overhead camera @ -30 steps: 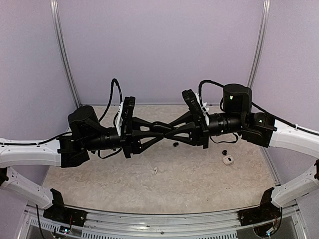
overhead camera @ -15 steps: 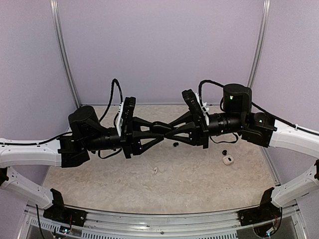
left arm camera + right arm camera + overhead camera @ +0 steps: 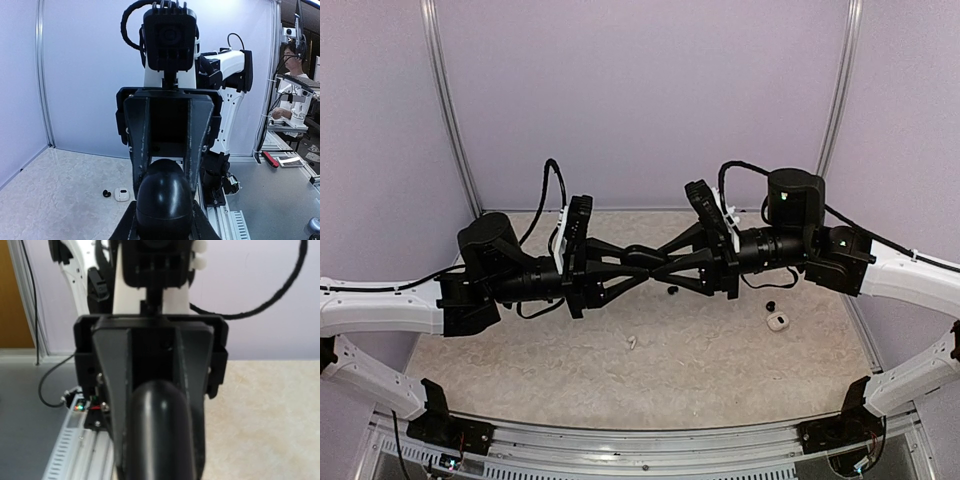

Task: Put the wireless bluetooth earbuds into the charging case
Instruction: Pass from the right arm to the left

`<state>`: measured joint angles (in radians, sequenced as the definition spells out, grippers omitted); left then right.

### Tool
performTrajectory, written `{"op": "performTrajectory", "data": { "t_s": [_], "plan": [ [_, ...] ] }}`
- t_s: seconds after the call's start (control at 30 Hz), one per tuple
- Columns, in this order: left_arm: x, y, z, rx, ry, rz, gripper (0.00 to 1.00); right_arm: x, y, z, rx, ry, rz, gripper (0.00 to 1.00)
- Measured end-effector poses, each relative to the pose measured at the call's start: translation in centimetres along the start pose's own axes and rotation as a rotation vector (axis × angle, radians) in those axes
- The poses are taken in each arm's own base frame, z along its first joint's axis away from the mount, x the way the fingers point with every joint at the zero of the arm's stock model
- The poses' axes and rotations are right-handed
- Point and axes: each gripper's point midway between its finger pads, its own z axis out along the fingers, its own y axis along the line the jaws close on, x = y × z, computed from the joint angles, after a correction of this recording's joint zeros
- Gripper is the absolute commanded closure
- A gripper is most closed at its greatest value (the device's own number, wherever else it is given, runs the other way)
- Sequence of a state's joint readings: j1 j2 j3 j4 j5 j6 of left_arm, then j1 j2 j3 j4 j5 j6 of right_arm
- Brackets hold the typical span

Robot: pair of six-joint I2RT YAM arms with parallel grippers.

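1. With the left black two-finger gripper (image 3: 626,259), reaches in level from the left and clamps tight on a glossy black egg-shaped charging case (image 3: 639,252). Holds it in the air, well above the beige marbled tabletop (image 3: 540,370).
2. From the left wrist, shows that rounded case low in the middle of the view, pinched from the far side as well.
3. Below the case and a touch to its left, flat on the tabletop: one tiny white plastic earbud (image 3: 631,342), well apart from the other buds.
4. Just right of centre, on the table beneath the right arm's fingers: one tiny glossy black plastic earbud (image 3: 672,291).
5. With the right black two-finger gripper (image 3: 654,261), meets the left one tip to tip and squeezes the same case from the opposite side. Cannot tell whether the case lid is up or down.
6. Farther right, near the right arm's wrist: a second tiny black earbud (image 3: 770,306) just beside a small rounded white charging case, both on the table. Same pair from the left wrist, black to the left of white.
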<state>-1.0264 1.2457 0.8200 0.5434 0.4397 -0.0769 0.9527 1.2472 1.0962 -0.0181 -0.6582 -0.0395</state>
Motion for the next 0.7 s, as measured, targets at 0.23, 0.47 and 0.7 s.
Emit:
{"op": "performTrajectory", "data": {
  "t_s": [0.23,0.47,0.7],
  "plan": [
    [0.5,0.0,-0.1,0.0,0.011,0.014,0.94,0.0,-0.3,-0.1,0.02,0.003,0.0,0.37],
    [0.4,-0.4,-0.1,0.008,0.008,0.037,0.96,-0.2,-0.7,-0.2,0.045,-0.001,0.013,0.38],
    [0.5,-0.6,0.1,0.001,0.011,0.078,0.99,0.0,-1.4,-0.2,0.086,0.005,0.029,0.41]
  ]
}}
